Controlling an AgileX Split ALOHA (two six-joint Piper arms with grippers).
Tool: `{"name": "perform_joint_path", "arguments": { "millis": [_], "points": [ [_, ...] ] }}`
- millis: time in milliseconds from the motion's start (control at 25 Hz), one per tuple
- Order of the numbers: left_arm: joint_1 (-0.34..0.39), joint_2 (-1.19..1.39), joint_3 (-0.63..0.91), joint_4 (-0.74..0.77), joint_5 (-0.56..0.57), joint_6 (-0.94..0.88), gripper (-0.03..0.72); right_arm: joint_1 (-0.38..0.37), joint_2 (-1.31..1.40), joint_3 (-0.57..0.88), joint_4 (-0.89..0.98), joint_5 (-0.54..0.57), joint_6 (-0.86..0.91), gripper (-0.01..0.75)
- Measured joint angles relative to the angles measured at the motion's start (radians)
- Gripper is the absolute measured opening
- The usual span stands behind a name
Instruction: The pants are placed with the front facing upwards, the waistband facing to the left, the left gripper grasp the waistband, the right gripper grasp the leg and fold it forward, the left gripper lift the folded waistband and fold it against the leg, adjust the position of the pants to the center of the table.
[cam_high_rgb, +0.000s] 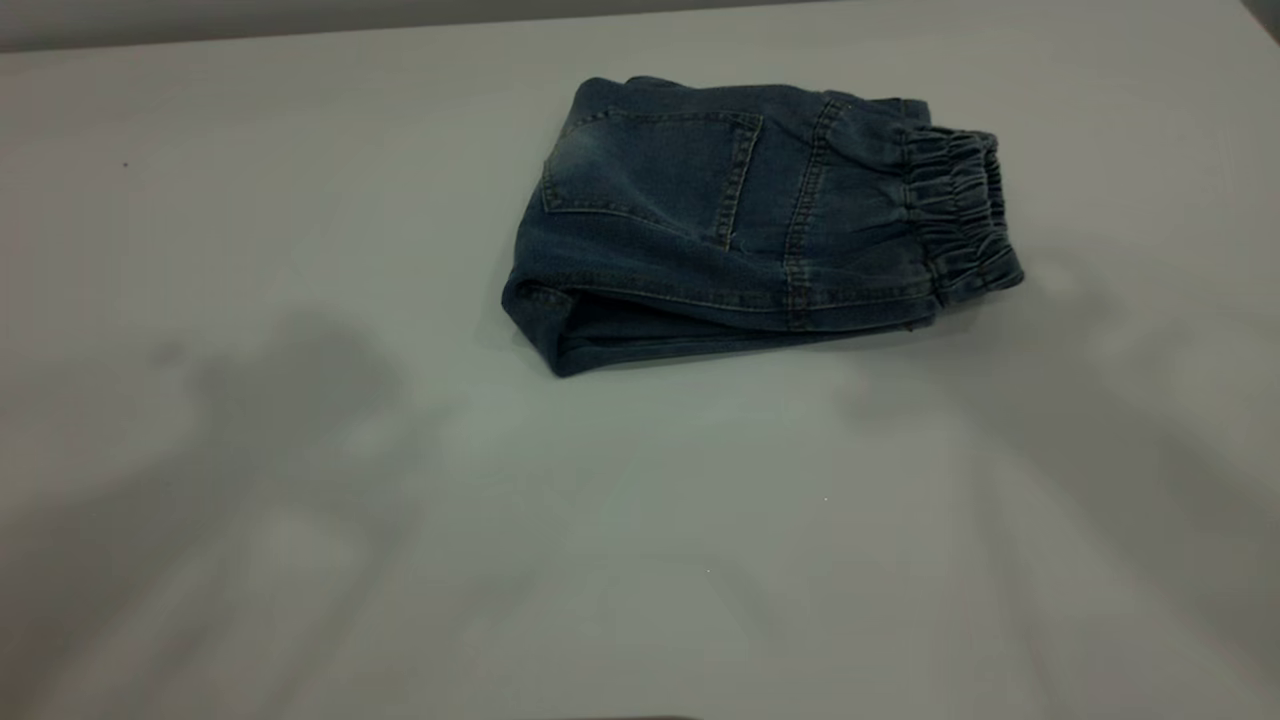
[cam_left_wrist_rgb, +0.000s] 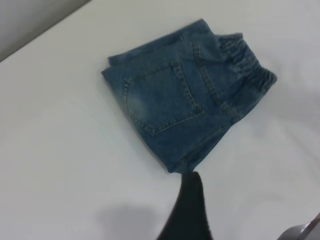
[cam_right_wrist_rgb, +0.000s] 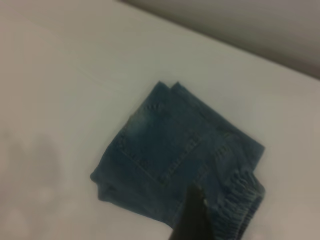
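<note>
The pants (cam_high_rgb: 740, 210) lie folded into a compact bundle on the white table (cam_high_rgb: 300, 480), right of centre and toward the far side. A back patch pocket (cam_high_rgb: 650, 165) faces up. The ruched waistband (cam_high_rgb: 960, 210) is at the bundle's right end. The leg layers (cam_high_rgb: 620, 340) are tucked beneath and show at the near and far edges. Neither gripper appears in the exterior view. In the left wrist view my left gripper (cam_left_wrist_rgb: 252, 200) hovers open above bare table, short of the pants (cam_left_wrist_rgb: 175, 105). My right gripper (cam_right_wrist_rgb: 245, 217) is open over the waistband (cam_right_wrist_rgb: 240, 200), one black finger (cam_right_wrist_rgb: 192, 215) showing.
Soft arm shadows fall on the table at the near left (cam_high_rgb: 300, 400) and near right (cam_high_rgb: 1100, 400). The table's far edge (cam_high_rgb: 300, 35) meets a grey wall close behind the pants.
</note>
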Motion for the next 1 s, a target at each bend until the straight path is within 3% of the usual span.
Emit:
{"name": "perform_joint_path", "arguments": {
  "millis": [400,1000],
  "points": [
    [0.000,-0.241,0.244,0.019,0.000,-0.062,0.583,0.000,-0.501,0.495,-0.004,0.011,0.000,0.496],
    [-0.001,-0.705,0.952,0.244,0.000,-0.188,0.583,0.000,-1.076,1.200,-0.025,0.013,0.056,0.496]
  ]
}}
